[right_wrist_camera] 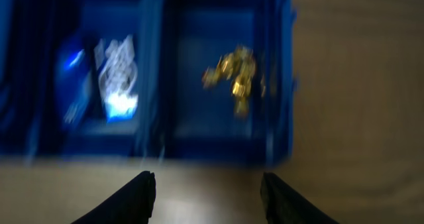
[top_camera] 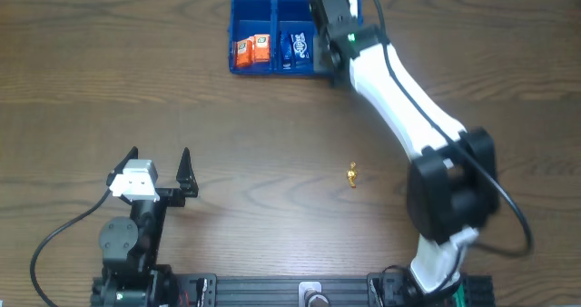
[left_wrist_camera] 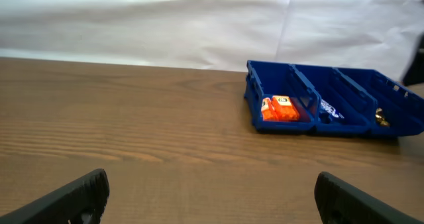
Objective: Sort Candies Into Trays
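The wood-grain worktop [top_camera: 272,134] carries a blue plastic tray [top_camera: 252,2] with three compartments at its far edge. The right pincer [right_wrist_camera: 209,184] hangs over the right compartment, fingers apart. The left pincer [top_camera: 159,157], also apart, is well away from the tray. One shiny gold candy [top_camera: 353,175] lies alone mid-worktop.

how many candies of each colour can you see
orange candies: 2
blue candies: 2
gold candies: at least 2, one loose on the table, a blurred cluster in the tray
total: at least 6
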You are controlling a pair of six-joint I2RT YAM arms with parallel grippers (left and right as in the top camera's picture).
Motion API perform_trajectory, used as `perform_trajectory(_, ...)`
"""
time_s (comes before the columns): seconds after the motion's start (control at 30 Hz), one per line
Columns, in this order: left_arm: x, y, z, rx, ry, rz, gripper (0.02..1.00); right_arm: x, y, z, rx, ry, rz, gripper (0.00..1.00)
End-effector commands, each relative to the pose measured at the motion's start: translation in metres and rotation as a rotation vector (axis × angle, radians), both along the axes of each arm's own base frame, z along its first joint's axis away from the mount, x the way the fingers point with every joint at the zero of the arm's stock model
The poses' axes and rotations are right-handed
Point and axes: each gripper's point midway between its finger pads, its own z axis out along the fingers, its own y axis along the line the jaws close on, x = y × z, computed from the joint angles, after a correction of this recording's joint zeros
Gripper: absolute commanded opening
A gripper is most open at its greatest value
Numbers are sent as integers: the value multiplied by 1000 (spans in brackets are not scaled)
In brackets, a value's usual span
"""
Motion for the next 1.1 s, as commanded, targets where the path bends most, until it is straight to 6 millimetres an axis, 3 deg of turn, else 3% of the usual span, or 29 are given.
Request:
perform_trajectory(0.03,-1,-1,-16,4,48,-9,998,-85,1,21,92,24,65,544)
perform_trajectory(0.1,-1,-1,-16,4,48,-9,998,-117,-4,5,107,83,55,546)
perform_trajectory(0.17,-1,-1,-16,4,48,-9,998,-158,-12,-24,118,180,31,546)
perform_trajectory(0.27,-1,-1,-16,4,48,-9,998,-190,-21,-58,122,281,-8,546)
perform_trajectory(0.4,-1,-1,-16,4,48,-9,998,-216,-34,-95,90,376,-54,544)
perform_trajectory(0.83,-1,-1,-16,4,48,-9,998,-221,-37,-128,49,447,-68,527)
perform_trajectory(1.07,-1,-1,-16,4,48,-9,998,-220,-36,-136,45,454,-69,419)
perform_trajectory(1.1,-1,-1,-16,4,48,-9,998,-220,-36,-136,44,456,-69,364)
